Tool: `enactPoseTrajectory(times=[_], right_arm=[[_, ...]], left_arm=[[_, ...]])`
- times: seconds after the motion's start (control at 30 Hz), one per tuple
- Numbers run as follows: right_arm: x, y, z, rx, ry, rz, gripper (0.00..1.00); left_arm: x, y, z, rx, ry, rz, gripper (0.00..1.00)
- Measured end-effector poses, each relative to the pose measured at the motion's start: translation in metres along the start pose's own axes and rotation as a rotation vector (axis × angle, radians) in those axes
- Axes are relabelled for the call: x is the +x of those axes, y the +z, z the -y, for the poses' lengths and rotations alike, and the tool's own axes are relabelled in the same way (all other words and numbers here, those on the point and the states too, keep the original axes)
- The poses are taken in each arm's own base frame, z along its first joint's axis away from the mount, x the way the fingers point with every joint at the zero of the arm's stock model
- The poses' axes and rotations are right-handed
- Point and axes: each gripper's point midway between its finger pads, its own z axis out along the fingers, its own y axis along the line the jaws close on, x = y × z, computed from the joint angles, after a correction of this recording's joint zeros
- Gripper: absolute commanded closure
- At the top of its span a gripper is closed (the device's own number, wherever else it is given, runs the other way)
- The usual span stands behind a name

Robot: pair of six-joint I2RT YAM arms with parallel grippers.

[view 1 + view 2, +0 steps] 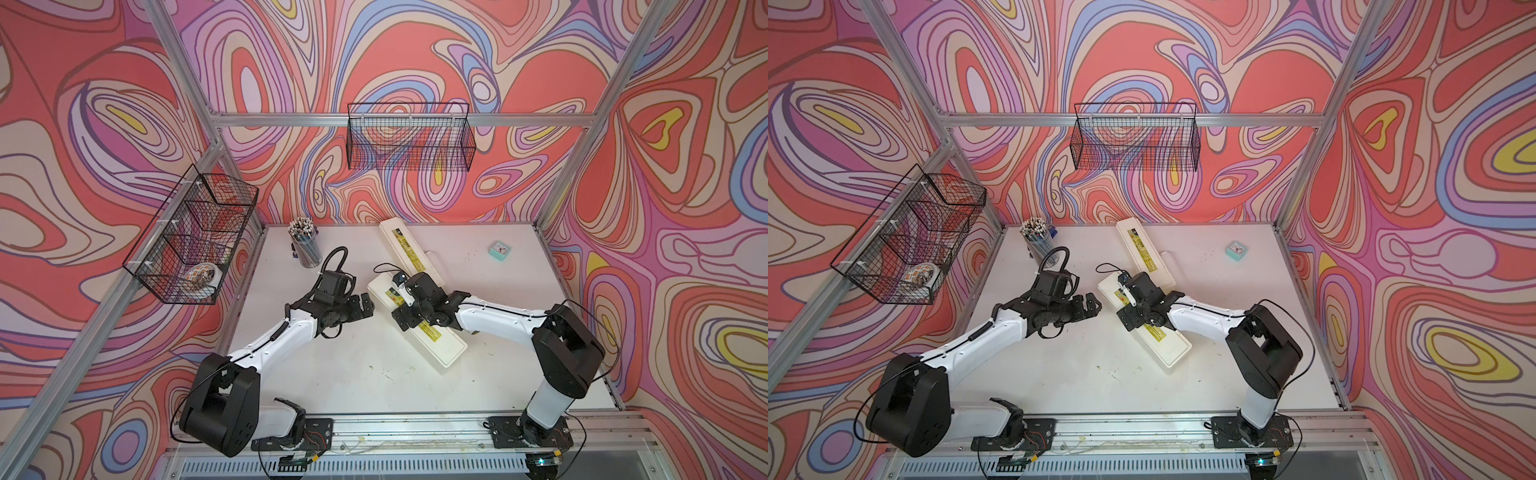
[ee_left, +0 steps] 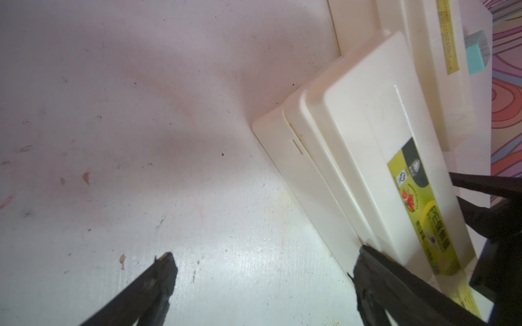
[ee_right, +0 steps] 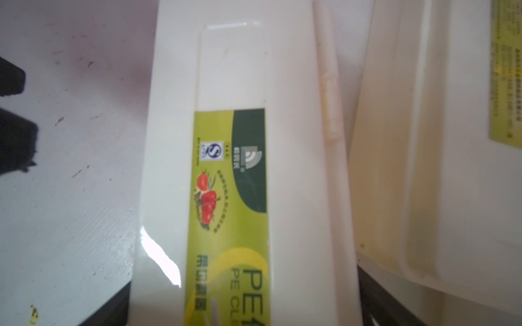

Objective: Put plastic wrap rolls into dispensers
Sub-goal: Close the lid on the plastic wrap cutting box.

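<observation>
Straddling the near dispenser, lid shut, laid diagonally at mid surface: right fingers, spread apart, one along each long side; contact not determinable. Left fingers spread apart over bare surface just beside that box's end. Far dispenser shut, close behind, reaching toward the rear edge.

Scuffed white table carries near dispenser and far dispenser, lids shut, plus pencil cup and teal clock.
</observation>
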Motion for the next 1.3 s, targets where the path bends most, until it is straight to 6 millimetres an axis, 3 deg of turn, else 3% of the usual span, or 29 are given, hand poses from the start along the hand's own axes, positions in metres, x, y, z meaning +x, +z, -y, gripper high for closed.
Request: enactPoseTrajectory(times=[0.37,0.83,1.3], right_arm=[[0.007,0.002,0.000,-0.004,0.016,-0.049,0.02],[-0.002,-0.004,-0.003,-0.019,0.027,-0.052,0.02],[-0.011,-0.014,-0.008,-0.049,0.042,-0.032,0.02]], left_arm=[[0.001,0.001,0.000,-0.002,-0.003,-0.003,0.01],[0.003,0.011,-0.002,-0.009,-0.006,-0.025,0.01],[-0.007,0.012,0.010,0.036,0.009,0.013,0.01]])
